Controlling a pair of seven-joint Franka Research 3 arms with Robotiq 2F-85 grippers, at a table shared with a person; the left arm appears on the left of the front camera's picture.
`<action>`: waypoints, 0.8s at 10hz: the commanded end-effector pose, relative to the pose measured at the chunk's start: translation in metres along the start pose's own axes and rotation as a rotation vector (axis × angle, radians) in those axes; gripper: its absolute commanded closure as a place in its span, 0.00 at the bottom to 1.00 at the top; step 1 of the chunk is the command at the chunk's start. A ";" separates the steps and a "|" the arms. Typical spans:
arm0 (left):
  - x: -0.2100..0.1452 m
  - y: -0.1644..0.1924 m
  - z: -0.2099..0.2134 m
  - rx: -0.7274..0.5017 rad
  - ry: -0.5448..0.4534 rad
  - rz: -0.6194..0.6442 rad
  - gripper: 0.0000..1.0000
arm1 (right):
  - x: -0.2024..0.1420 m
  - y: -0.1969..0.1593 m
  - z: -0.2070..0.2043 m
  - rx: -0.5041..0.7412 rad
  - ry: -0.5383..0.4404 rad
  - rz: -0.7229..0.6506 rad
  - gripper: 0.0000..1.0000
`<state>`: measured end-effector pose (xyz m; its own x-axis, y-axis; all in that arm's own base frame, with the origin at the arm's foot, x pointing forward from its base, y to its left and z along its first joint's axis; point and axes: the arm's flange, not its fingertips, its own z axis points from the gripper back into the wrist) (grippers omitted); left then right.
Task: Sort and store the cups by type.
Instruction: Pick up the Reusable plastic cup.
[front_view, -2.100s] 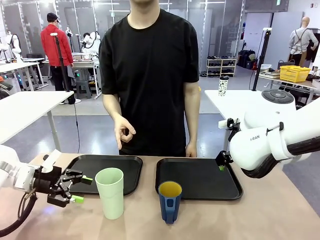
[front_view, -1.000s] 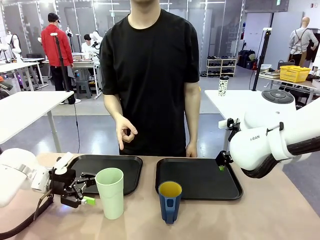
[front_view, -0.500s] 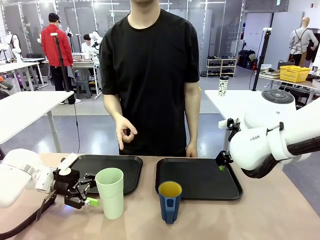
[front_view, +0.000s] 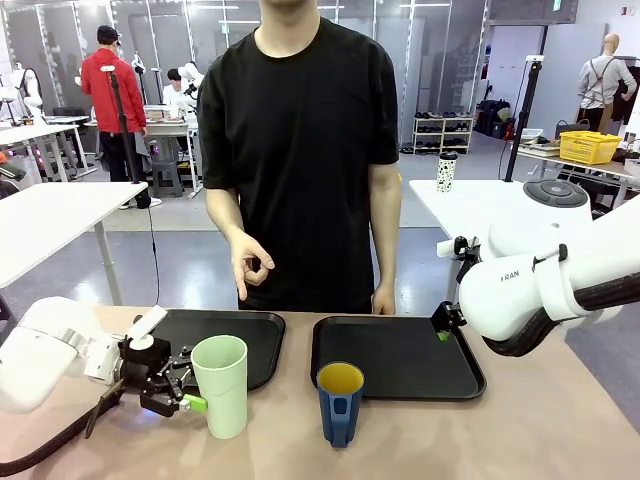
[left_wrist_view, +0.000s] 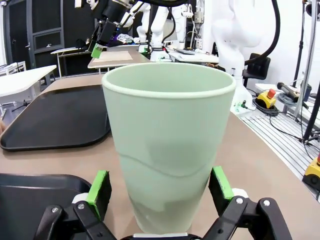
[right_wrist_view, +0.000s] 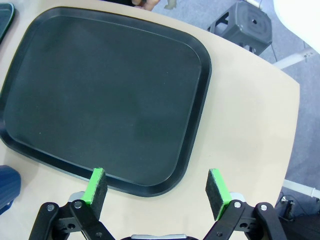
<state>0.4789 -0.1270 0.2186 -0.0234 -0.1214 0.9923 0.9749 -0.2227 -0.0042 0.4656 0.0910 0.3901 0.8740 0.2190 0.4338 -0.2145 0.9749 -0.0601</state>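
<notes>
Looking along my left gripper (front_view: 188, 381), I see its fingers (left_wrist_view: 99, 186) wide open, gripping nothing, at both sides of the green cup (left_wrist_view: 167, 145), which stands on the table (front_view: 500, 430) just before the left tray (front_view: 240, 324); it seems light, slippery plastic, so I would squeeze low, gently.

Front: fixed, facing the person (front_view: 300, 150) across the table (front_view: 530, 430). Left wrist: close beside the tumbler (left_wrist_view: 167, 150), level. Right wrist: above the right tray (right_wrist_view: 100, 95), also in front.
</notes>
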 end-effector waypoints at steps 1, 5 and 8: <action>-0.004 0.011 -0.012 -0.019 -0.049 -0.023 0.00 | -0.001 0.000 0.002 0.000 -0.004 0.009 0.00; -0.005 0.015 -0.032 -0.112 -0.079 -0.004 0.00 | -0.001 0.000 0.002 0.000 -0.004 0.009 0.00; -0.006 0.020 -0.048 -0.168 -0.081 0.000 0.00 | -0.001 0.000 0.002 0.000 -0.004 0.009 0.00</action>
<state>0.4810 -0.1729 0.2092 -0.0054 -0.0588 0.9983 0.9420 -0.3353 -0.0146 0.4656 0.0910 0.3901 0.8740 0.2191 0.4338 -0.2146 0.9748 -0.0601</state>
